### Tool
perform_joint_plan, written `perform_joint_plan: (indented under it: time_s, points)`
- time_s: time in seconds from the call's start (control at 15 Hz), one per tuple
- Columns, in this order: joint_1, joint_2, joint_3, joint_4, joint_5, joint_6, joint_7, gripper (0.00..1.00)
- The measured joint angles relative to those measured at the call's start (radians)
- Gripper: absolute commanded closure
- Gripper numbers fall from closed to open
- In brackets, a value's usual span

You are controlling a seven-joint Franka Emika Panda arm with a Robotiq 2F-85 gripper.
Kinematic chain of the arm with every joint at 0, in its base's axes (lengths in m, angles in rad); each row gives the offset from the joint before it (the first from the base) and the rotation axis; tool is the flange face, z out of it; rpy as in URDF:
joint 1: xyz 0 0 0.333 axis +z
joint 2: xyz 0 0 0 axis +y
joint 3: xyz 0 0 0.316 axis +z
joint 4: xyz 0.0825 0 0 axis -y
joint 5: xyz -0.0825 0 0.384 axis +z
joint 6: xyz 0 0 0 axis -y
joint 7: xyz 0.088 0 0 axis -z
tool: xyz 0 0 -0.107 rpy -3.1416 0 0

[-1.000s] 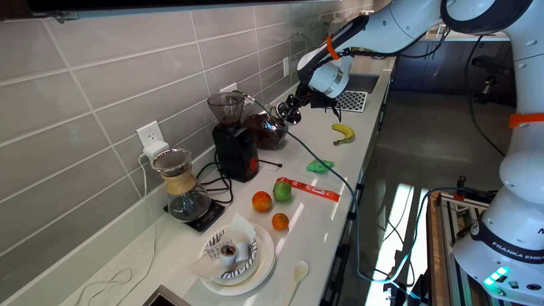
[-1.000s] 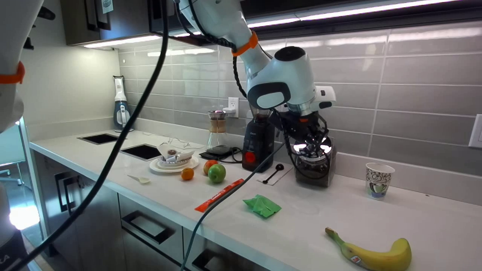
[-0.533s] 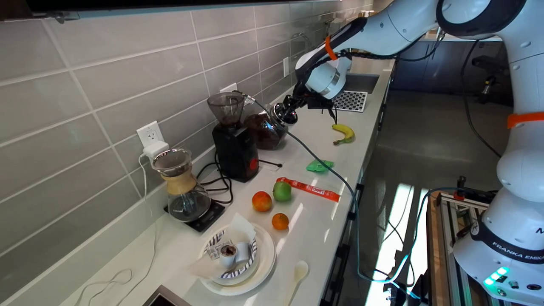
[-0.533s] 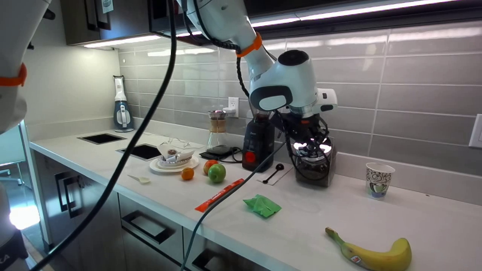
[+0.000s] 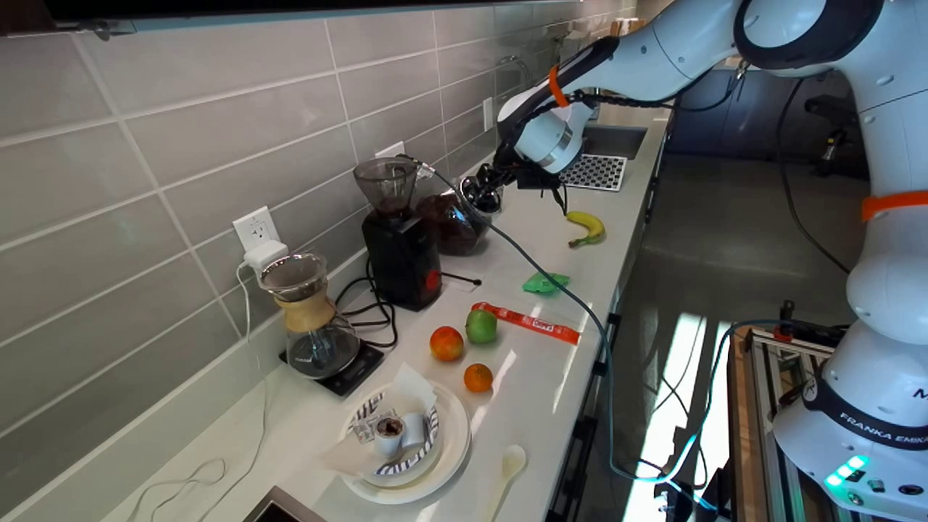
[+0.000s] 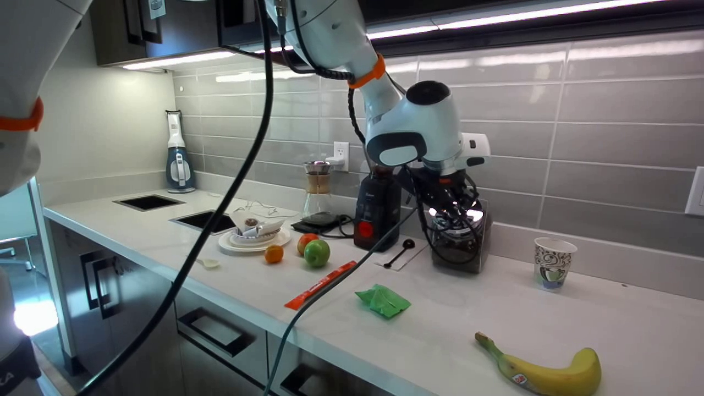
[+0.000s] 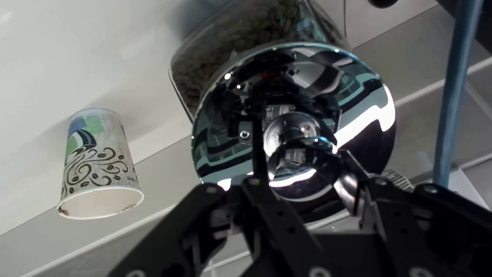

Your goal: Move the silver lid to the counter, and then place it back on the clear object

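The silver lid (image 7: 230,154), round and mirror-like, hangs from its ball-shaped knob (image 7: 300,173) in my gripper (image 7: 301,157). The fingers (image 7: 258,154) press on either side of that knob. Under and behind the lid is the clear object, a see-through jar (image 7: 246,42) with dark beans inside. In an exterior view the lid (image 5: 494,203) is at the mouth of the jar (image 5: 451,228); whether it rests on the rim I cannot tell. The jar (image 6: 459,258) stands on the pale counter (image 6: 451,335), its upper part hidden by the gripper and cables.
A black grinder (image 5: 402,257) stands close beside the jar, with a black scoop (image 6: 400,254) near it. On the jar's far side is a paper cup (image 6: 554,267). A blue cable (image 5: 540,264) crosses over the counter. A green packet (image 6: 383,301) and a banana (image 6: 550,371) lie nearer the edge.
My gripper has carried the lid towards the jar and the tiled wall, slightly lower. The grip on the knob looks unchanged, and the jar has stayed put.
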State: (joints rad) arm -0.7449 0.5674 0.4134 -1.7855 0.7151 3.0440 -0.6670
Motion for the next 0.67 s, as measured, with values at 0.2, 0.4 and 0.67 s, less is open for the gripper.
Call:
perform_joint_plan:
  time_s: [0.2, 0.4, 0.67]
  points:
    - [-0.002, 0.015, 0.005, 0.016, 0.000, 0.002, -0.002, 0.79]
    - [-0.003, 0.029, 0.006, 0.031, 0.000, 0.002, -0.003, 0.79]
    - [-0.005, 0.046, 0.006, 0.050, 0.000, 0.002, -0.003, 0.79]
